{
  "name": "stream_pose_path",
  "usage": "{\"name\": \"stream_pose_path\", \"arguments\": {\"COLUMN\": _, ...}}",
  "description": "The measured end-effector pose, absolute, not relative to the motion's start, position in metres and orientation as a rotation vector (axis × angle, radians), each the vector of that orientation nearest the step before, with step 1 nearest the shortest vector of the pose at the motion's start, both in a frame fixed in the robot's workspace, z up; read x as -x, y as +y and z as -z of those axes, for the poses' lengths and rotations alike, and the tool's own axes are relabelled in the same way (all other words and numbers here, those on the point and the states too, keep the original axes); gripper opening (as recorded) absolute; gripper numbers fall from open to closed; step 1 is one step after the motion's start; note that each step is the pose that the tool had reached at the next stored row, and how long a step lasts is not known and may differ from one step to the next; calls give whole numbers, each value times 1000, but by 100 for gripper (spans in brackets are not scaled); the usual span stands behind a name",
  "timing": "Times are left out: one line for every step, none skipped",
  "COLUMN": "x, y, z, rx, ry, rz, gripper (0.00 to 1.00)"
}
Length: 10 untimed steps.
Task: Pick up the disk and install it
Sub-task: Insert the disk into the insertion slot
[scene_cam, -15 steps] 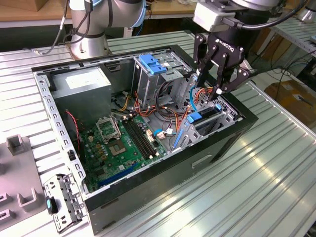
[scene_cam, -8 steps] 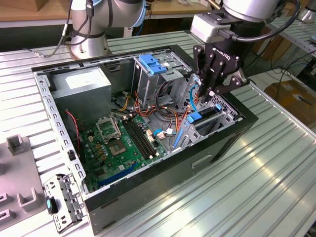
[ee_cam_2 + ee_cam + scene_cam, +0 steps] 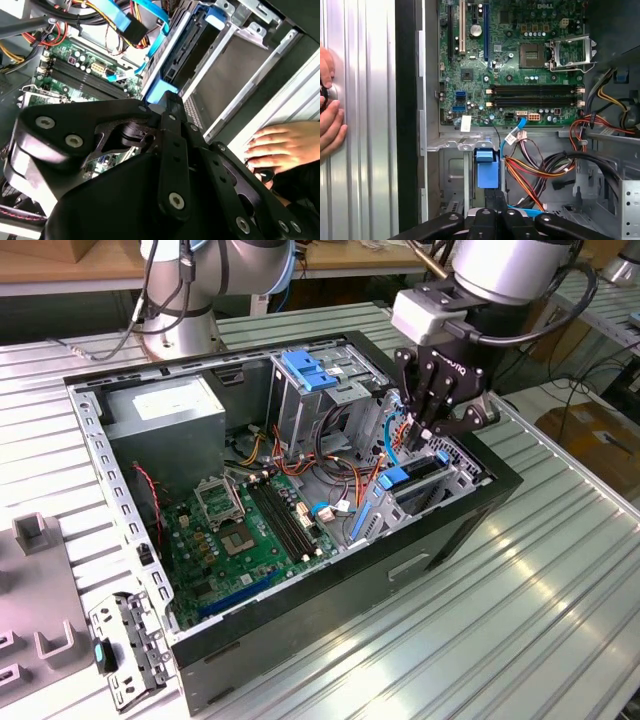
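Install step, seemingly final seating. Gripper (image 3: 427,436) pinched closed, gripping nothing. Disk (image 3: 418,477) straight below it, upright in drive bay (image 3: 462,476) on blue rails. Likely needs straight downward press, clear of blue cable (image 3: 392,440) beside gripper.

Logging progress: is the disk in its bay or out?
In: the disk sits inside the metal drive cage, blue end showing. Fully seated: cannot tell.

We've got the exterior view up high, angled down over the whole open case (image 3: 300,645) on the bench (image 3: 540,610); both wrist views hover close inside, sharing the motherboard (image 3: 520,70).
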<state>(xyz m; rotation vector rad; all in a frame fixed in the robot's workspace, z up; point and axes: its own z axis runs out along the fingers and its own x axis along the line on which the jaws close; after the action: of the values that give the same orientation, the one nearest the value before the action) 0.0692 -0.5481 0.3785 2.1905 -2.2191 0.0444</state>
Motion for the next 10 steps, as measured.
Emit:
{"name": "stream_pose_path", "arguments": {"x": -71, "y": -548, "z": -375, "rx": -2191, "ry": -2219, "rz": -44, "gripper": 11}}
{"name": "stream_pose_path", "arguments": {"x": -71, "y": -548, "z": -372, "rx": -2190, "ry": -2219, "rz": -45, "gripper": 11}}
{"name": "stream_pose_path", "arguments": {"x": -72, "y": -549, "z": -370, "rx": -2190, "ry": -2219, "rz": -45, "gripper": 11}}
{"name": "stream_pose_path", "arguments": {"x": -72, "y": -549, "z": -368, "rx": -2190, "ry": -2219, "rz": -45, "gripper": 11}}
{"name": "stream_pose_path", "arguments": {"x": -72, "y": -549, "z": -365, "rx": -2190, "ry": -2219, "rz": -44, "gripper": 11}}
{"name": "stream_pose_path", "arguments": {"x": -72, "y": -549, "z": -365, "rx": -2190, "ry": -2219, "rz": -44, "gripper": 11}}
{"name": "stream_pose_path", "arguments": {"x": -78, "y": -549, "z": -351, "rx": -2190, "ry": -2219, "rz": -44, "gripper": 11}}
{"name": "stream_pose_path", "arguments": {"x": -83, "y": -549, "z": -336, "rx": -2190, "ry": -2219, "rz": -45, "gripper": 11}}
{"name": "stream_pose_path", "arguments": {"x": -83, "y": -549, "z": -335, "rx": -2190, "ry": -2219, "rz": -45, "gripper": 11}}
{"name": "stream_pose_path", "arguments": {"x": -84, "y": -549, "z": -335, "rx": -2190, "ry": -2219, "rz": -45, "gripper": 11}}
